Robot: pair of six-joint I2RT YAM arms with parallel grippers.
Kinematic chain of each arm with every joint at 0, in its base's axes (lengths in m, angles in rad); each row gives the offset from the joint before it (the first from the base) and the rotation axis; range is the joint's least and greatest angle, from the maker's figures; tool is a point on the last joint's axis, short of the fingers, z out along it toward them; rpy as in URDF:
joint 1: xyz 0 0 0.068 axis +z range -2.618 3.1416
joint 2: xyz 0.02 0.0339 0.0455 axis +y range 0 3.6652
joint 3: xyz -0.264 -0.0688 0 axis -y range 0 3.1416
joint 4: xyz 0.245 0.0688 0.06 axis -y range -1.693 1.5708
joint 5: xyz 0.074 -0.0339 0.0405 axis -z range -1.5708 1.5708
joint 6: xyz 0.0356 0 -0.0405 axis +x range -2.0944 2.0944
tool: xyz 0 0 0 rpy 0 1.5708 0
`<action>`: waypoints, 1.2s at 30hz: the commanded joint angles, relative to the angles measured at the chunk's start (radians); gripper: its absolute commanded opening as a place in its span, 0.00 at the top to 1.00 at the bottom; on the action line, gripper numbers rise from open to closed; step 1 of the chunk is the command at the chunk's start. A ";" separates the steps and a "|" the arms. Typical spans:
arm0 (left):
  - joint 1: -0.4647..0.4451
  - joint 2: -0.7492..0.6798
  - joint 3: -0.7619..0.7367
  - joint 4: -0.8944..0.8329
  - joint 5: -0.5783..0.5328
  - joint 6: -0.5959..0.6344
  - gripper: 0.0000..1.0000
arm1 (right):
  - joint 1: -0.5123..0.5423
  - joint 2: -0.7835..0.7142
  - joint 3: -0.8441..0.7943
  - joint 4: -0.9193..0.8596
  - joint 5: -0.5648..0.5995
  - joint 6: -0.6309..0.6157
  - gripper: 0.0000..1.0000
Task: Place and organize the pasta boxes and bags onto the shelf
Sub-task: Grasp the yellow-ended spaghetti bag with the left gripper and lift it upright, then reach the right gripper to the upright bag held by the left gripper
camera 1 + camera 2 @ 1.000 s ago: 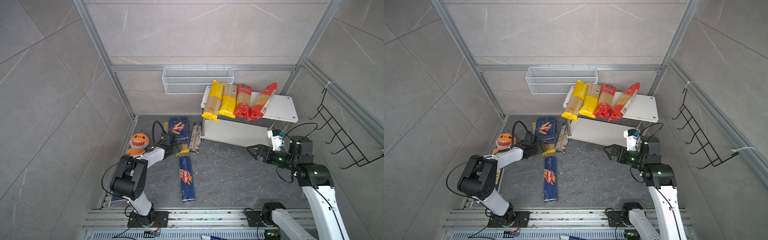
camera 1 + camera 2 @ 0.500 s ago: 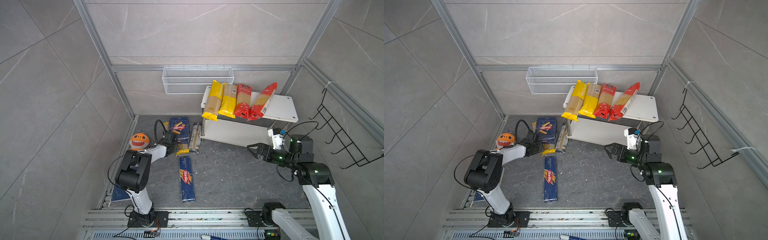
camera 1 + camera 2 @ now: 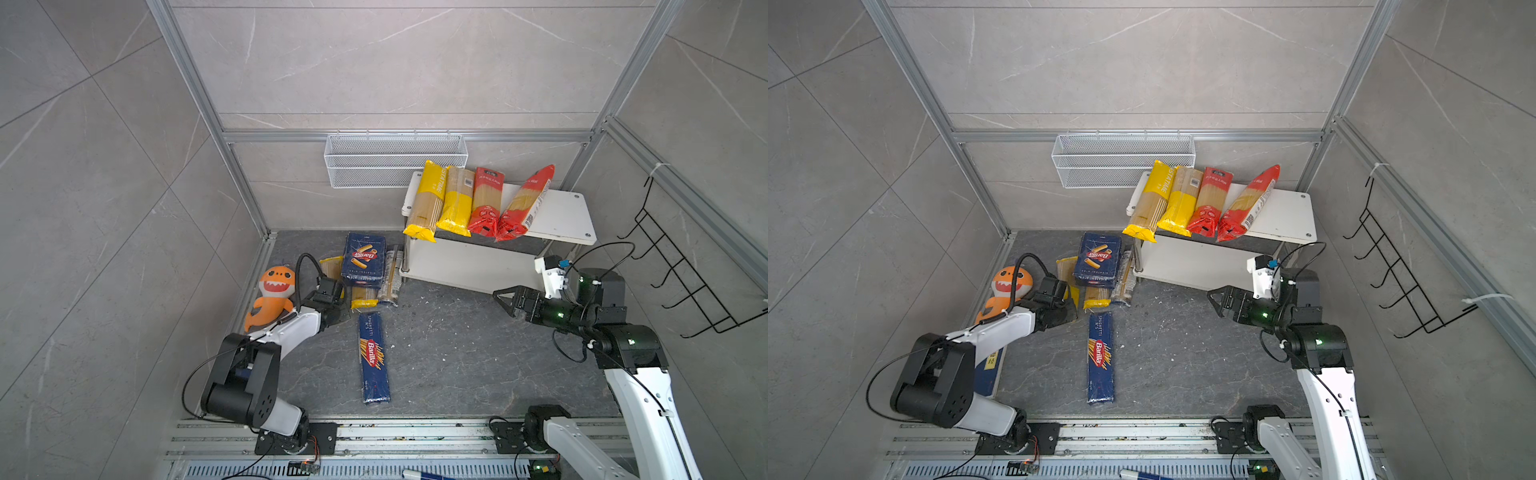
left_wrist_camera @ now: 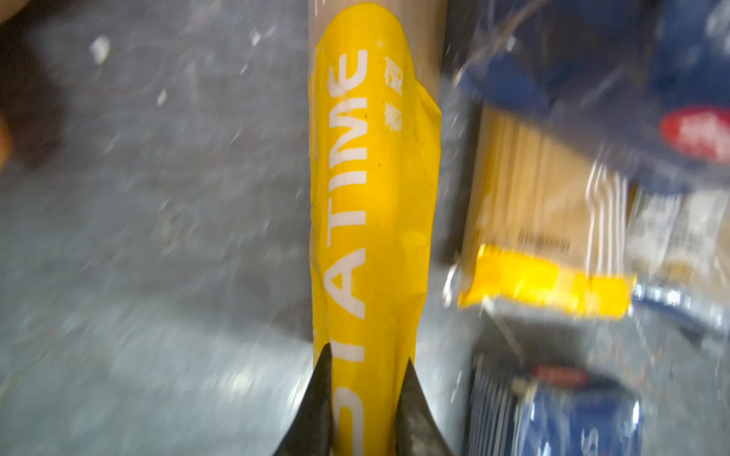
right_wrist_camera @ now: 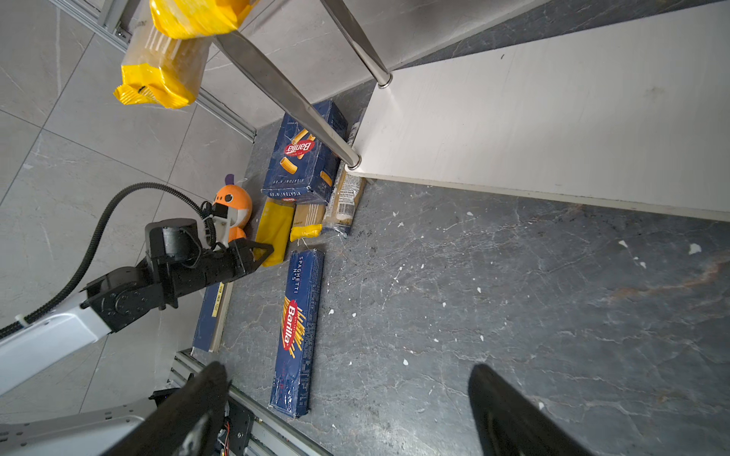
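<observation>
"Pasta bags already on the shelf (image 3: 561,212)?" asks the checker.

"Entry one: four bags (image 3: 473,203) side by side across its top board, near ends overhanging the edge," the clerk answers.

"Stock on the floor (image 3: 457,353)?"

"Left of the shelf: wide Barilla box (image 3: 364,259) lying over a yellow-ended bag (image 3: 363,297); clear printed bag (image 3: 390,274) just beside the shelf leg; yellow bag (image 4: 371,197) at the heap's left. Nearer, apart: long Barilla box (image 3: 374,357), flat."

"Grippers?"

"Entry, left gripper (image 4: 365,379): clenched on the yellow bag's end. Entry, right gripper (image 3: 505,297): spread wide, empty, near the lower board."
</observation>
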 commanded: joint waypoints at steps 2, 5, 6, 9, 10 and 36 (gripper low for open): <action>0.000 -0.223 0.005 -0.131 0.024 -0.026 1.00 | 0.014 -0.014 0.009 -0.004 -0.037 0.016 0.04; -0.006 -0.350 0.006 -0.182 0.105 -0.047 1.00 | 0.032 -0.024 -0.017 0.015 -0.052 0.045 0.05; -0.010 -0.393 0.008 -0.200 0.132 -0.056 1.00 | 0.043 -0.031 -0.034 0.027 -0.056 0.059 0.05; -0.020 -0.478 0.028 -0.243 0.204 -0.075 1.00 | 0.071 -0.056 -0.094 0.063 -0.061 0.097 0.05; -0.024 -0.500 0.036 -0.250 0.226 -0.082 1.00 | 0.079 -0.062 -0.114 0.075 -0.064 0.109 0.05; -0.112 -0.904 0.114 -0.410 0.386 -0.164 1.00 | 0.858 0.481 -0.205 0.812 0.201 0.431 0.01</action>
